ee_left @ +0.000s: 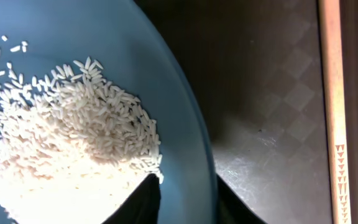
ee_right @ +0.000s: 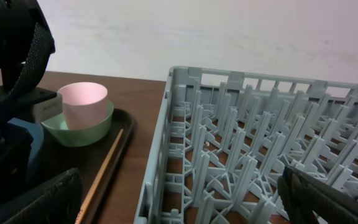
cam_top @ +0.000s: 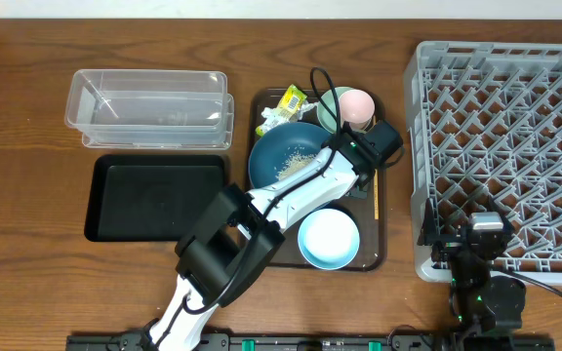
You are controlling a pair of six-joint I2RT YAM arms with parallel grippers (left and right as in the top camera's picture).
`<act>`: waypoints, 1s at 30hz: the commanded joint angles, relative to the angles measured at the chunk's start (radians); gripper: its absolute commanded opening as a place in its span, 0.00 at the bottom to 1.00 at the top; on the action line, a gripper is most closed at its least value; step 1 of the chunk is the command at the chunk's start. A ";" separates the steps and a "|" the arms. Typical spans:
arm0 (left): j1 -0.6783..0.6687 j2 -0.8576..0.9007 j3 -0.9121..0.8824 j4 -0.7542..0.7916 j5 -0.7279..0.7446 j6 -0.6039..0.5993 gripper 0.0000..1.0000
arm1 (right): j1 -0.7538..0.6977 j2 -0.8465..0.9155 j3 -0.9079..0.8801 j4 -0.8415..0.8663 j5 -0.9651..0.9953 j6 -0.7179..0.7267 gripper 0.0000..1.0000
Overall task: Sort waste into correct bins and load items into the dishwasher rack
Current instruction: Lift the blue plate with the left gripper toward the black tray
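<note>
A: As the left gripper (ee_left: 187,205) is seen narrowed on the right rim of the dark-blue plate (ee_left: 104,37), one finger inside and one outside, is a firm hold to be assumed?

B: It appears clamped, but only at that edge. The rice heap (ee_left: 61,143) is piled right against the inner finger. The plate itself is lying on the brown tray (ee_left: 272,93), left of the chopstick (ee_left: 331,93).

A: What could be spoiled?

B: If the plate is tilted on lifting, grains may be spilled before the clear tub (cam_top: 149,107) or the black tray (cam_top: 154,200), well apart to the left, is reached. A one-edge grip could also be lost under the weight, and the pink cup (cam_top: 356,105) just on the far side might be knocked.

A: And the right gripper (cam_top: 476,237)?

B: It is held wide open and empty at the near left corner of the dishwasher rack (cam_top: 505,146).
</note>
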 commanded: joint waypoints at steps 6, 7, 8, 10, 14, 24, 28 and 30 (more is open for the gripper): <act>-0.011 -0.060 -0.008 -0.003 -0.009 -0.003 0.08 | -0.005 -0.006 -0.003 -0.003 -0.008 -0.009 0.99; -0.013 -0.071 -0.008 -0.003 -0.009 -0.003 0.07 | -0.005 -0.006 -0.003 -0.003 -0.008 -0.009 0.99; -0.014 -0.080 -0.008 -0.003 -0.009 -0.003 0.06 | -0.005 -0.006 -0.003 -0.003 -0.008 -0.009 0.99; -0.018 -0.102 -0.008 -0.004 -0.009 -0.003 0.06 | -0.005 -0.006 -0.003 -0.003 -0.008 -0.009 0.99; -0.021 -0.150 -0.008 -0.027 -0.009 -0.004 0.06 | -0.005 -0.006 -0.003 -0.003 -0.008 -0.009 0.99; -0.019 -0.284 -0.008 -0.167 -0.008 -0.006 0.06 | -0.005 -0.006 -0.003 -0.003 -0.008 -0.009 0.99; -0.005 -0.335 -0.008 -0.212 0.079 -0.016 0.06 | -0.005 -0.006 -0.003 -0.003 -0.008 -0.009 0.99; 0.014 -0.365 -0.008 -0.223 0.160 -0.016 0.06 | -0.005 -0.006 -0.003 -0.003 -0.008 -0.009 0.99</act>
